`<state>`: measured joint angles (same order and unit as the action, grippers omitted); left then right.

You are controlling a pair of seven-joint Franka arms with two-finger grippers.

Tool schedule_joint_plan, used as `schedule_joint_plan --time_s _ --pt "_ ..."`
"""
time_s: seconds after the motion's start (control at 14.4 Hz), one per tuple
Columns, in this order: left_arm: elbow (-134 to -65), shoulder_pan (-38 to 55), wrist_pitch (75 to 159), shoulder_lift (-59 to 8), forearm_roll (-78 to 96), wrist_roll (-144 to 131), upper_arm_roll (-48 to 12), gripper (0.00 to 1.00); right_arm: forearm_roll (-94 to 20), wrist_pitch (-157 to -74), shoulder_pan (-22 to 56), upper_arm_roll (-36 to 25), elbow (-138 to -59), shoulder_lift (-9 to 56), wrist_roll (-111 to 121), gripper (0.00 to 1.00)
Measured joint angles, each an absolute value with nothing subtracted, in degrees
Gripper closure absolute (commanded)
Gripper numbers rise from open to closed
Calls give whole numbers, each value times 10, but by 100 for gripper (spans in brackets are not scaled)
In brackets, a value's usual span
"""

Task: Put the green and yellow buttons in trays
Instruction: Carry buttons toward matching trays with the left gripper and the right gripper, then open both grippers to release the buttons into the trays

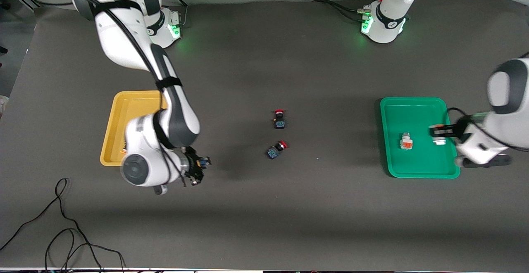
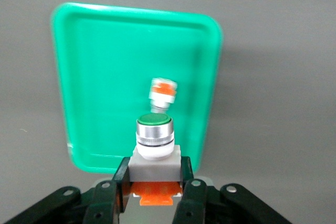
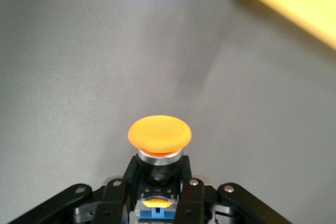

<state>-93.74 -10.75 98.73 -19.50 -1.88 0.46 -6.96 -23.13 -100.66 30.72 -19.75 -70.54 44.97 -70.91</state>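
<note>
Hovering over the green plastic tray point(image 1: 413, 169) with rounded corners, the left gripper point(image 1: 439, 131) pinches a white-bodied button with an orange band and green cap point(image 2: 154, 142) between its black fingers point(image 2: 122, 182). A second white button with an orange band point(image 1: 406, 141) lies on its side inside that tray, toward the middle of its floor. The tray sits on the dark grey tabletop point(image 1: 330, 207) at the left arm's end.

At the right arm's end, the right gripper point(image 1: 197, 167) hangs over bare tabletop just beside the shallow yellow plastic tray point(image 1: 120, 112), off the tray's corner nearest the front camera and the table's middle. It is clamped on a button with a wide yellow-orange cap on a black and blue body point(image 3: 159, 140). The arm covers much of the yellow tray, so I cannot tell what lies in it.

Near the middle of the tabletop lie two red-capped black-blue switches, one point(image 1: 279, 119) farther from the front camera and the other point(image 1: 276, 150) nearer, both well apart from either tray.
</note>
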Motion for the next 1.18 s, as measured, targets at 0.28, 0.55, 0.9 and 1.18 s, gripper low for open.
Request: schedule_joint_plan --time_s 0.28,0.55,0.9,1.18 --pt "-1055 -170 1168 -202 -65 79 -70 77 -176 -1004 306 -201 -814 364 -483 100" --pt "-1154 -194 1323 -237 -83 93 -70 68 -133 -1078 306 -206 -958 290 -349 100" --pt "-1171 -194 1356 -255 -84 93 -76 0 -98 -1238 307 -229 -1168 209 -190 100" --pt "-1120 -194 1275 -243 -85 93 -78 0 -95 -1356 299 -254 -1273 202 -82 100"
